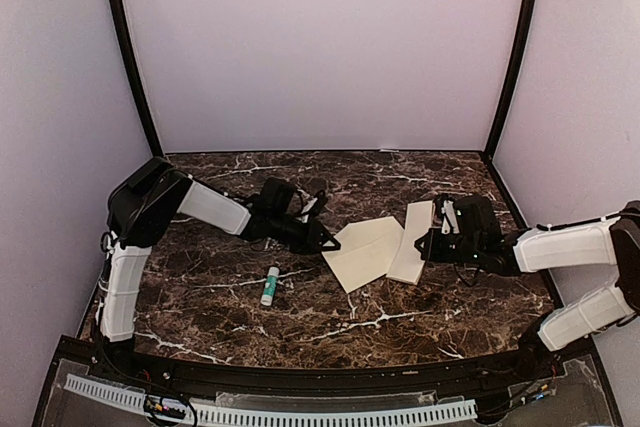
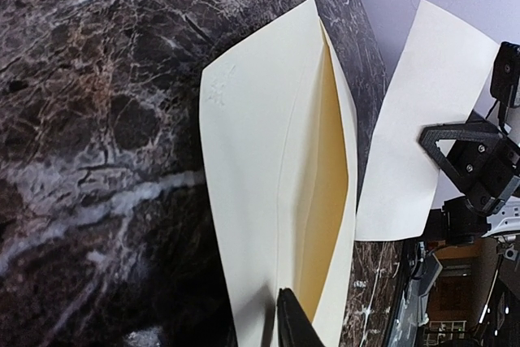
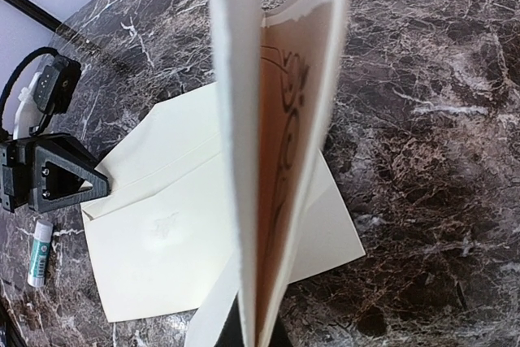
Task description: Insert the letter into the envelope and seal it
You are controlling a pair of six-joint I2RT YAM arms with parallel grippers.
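While the envelope [image 1: 362, 252] lies on the dark marble table [image 1: 210, 312] between the two arms, the left gripper [image 1: 326, 239] sits at its left corner with the jaws set narrow, around the paper there but not yet pinching it. In the left wrist view only one dark finger [image 2: 289, 323] shows, at the bottom edge. It lies on the envelope just where the top layer parts from the back, so that the pocket gapes and its yellowish inside is visible. The small embossed emblem sits on the pale face beside the opening. The right gripper [image 1: 430, 244] is closed tight on the letter [image 3: 234, 119], which is folded. In the right wrist view the sheet rises on edge from between the fingers, white outside, with the brown ornate border showing on the inner faces of the fold. From above, the letter appears as a pale strip at the envelope's right edge, its near side meeting or overlapping that edge; I cannot tell whether the two papers touch. The letter is outside the envelope. A glue stick [image 1: 270, 286] with a green label lies on the marble near the left arm, apart from both papers.
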